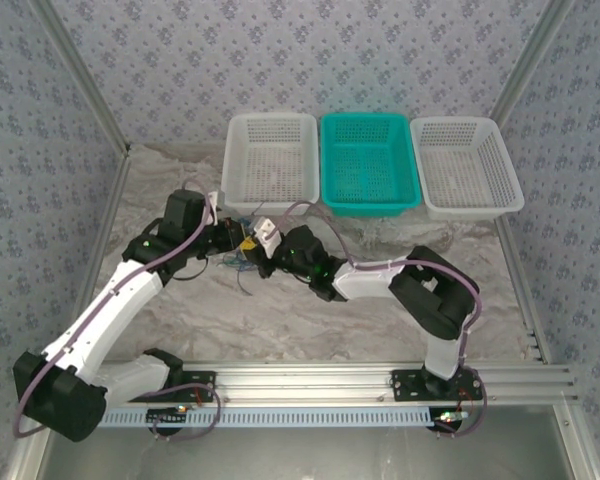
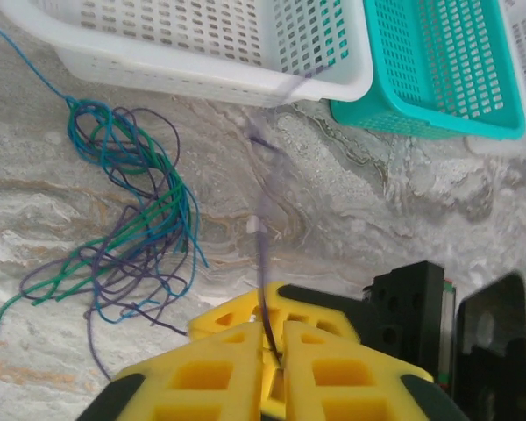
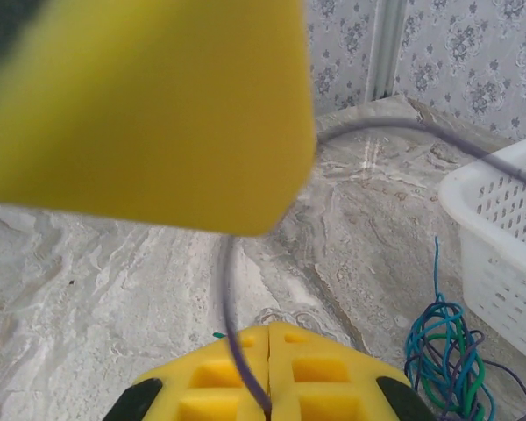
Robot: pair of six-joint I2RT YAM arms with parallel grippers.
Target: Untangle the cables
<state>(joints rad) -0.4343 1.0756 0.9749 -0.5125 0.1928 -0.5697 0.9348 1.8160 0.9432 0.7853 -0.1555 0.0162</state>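
Left tool [image 2: 272,342] slightly open, right tool [image 3: 269,355] clamped on dark cable [image 2: 264,289]; tangle [image 2: 136,210] beside white basket [image 2: 202,83].

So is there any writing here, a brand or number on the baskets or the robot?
None can be read. The left white basket, teal basket, right white basket, left arm, right arm, and the yellow left gripper and right gripper, the right one shut on the dark cable and the left slightly open, carry no legible text. The walls show only a flower pattern.
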